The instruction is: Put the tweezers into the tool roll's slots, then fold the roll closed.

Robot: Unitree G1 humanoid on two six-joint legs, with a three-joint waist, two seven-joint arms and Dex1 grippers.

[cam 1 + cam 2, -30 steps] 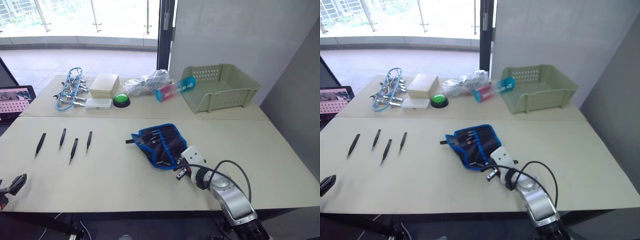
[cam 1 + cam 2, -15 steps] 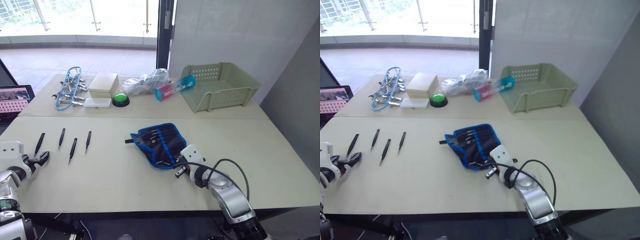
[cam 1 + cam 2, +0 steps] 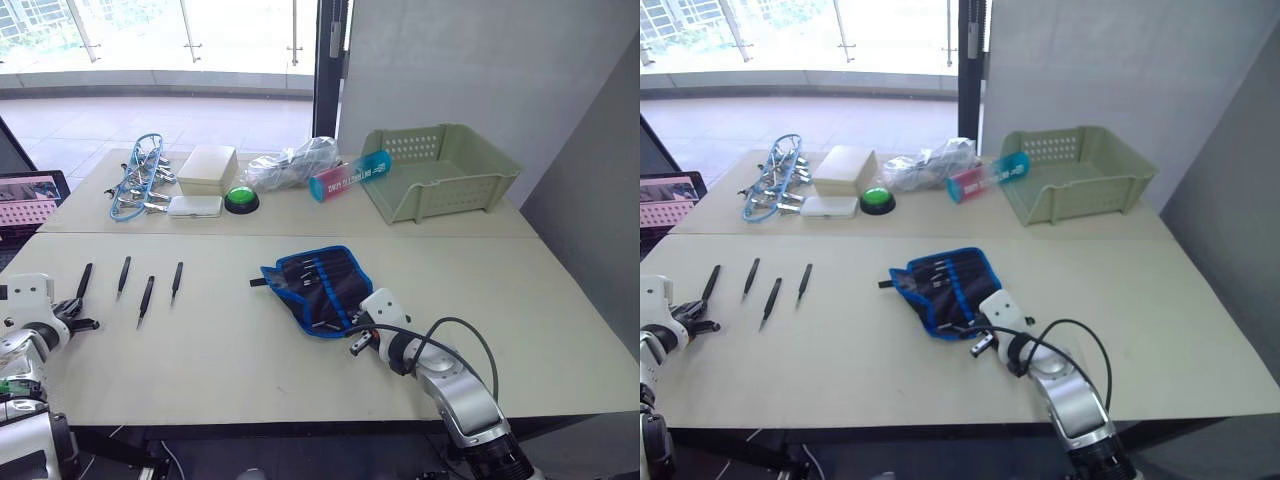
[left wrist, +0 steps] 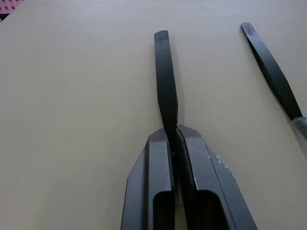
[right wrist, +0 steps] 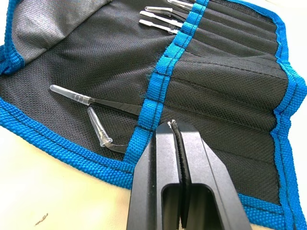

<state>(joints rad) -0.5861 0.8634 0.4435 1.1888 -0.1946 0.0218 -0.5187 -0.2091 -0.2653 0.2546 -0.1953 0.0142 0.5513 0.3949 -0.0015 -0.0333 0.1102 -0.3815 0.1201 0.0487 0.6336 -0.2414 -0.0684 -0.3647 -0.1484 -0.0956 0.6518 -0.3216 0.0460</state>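
The tool roll (image 3: pixel 320 285) lies open at the table's middle, black with blue edging. Its slots (image 5: pixel 225 62) hold several tweezers whose clear-capped tips (image 5: pixel 76 96) poke out. My right gripper (image 3: pixel 355 322) is shut and holds nothing, its tip over the roll's near edge. On the left of the table lie three loose tweezers (image 3: pixel 124 274), (image 3: pixel 147 298), (image 3: pixel 177 281). Left of them lies one more pair of tweezers (image 4: pixel 165 76). My left gripper (image 3: pixel 76 303) is shut on its near end, and the pair lies flat on the table.
At the back of the table stand a green basket (image 3: pixel 440 175), a teal tube (image 3: pixel 350 177), a plastic bag (image 3: pixel 295 165), a green button (image 3: pixel 242 200), white boxes (image 3: pixel 208 170) and blue clips (image 3: pixel 138 180). A laptop (image 3: pixel 30 200) sits far left.
My left gripper came up from the table's near-left edge to the leftmost tweezers and closed on them. The right gripper stayed shut at the roll.
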